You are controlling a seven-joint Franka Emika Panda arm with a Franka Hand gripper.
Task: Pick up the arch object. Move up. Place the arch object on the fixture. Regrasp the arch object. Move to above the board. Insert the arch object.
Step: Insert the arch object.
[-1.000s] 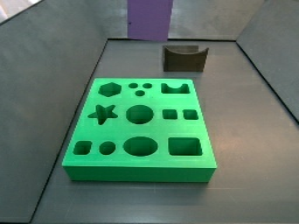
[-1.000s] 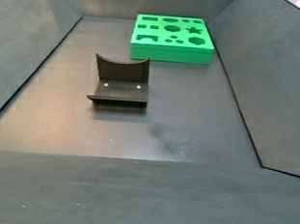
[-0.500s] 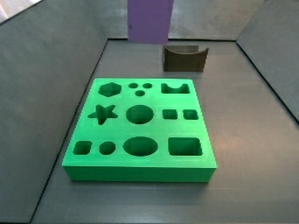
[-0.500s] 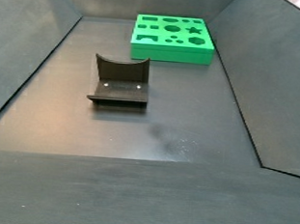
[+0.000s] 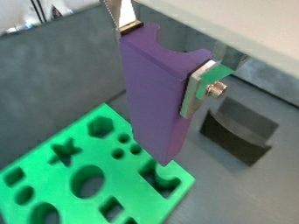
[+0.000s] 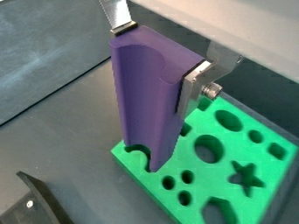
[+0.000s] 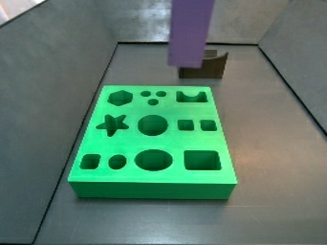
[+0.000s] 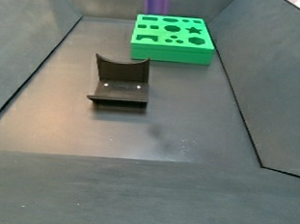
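My gripper (image 5: 162, 52) (image 6: 158, 51) is shut on the purple arch object (image 5: 158, 96) (image 6: 149, 96), with one silver finger (image 5: 201, 87) on each end of its notched top. The piece hangs upright above the far edge of the green board (image 7: 153, 139) (image 8: 173, 38). In both wrist views its lower end sits over the board's arch cut-out (image 5: 170, 179) (image 6: 140, 153). Both side views show only the arch object (image 7: 192, 29) (image 8: 160, 0) entering from above; the gripper itself is out of frame there. The dark fixture (image 8: 120, 81) (image 5: 239, 131) stands bare, apart from the board.
Sloped grey walls (image 8: 41, 48) enclose the dark floor (image 8: 164, 134). In a side view the fixture (image 7: 207, 65) lies just behind the hanging piece, near the back wall. The board carries star, hexagon, circle and square holes (image 7: 153, 124).
The arch object has shifted sideways toward the board's arch cut-out and come lower. It now hides part of the fixture in one side view and has entered the other.
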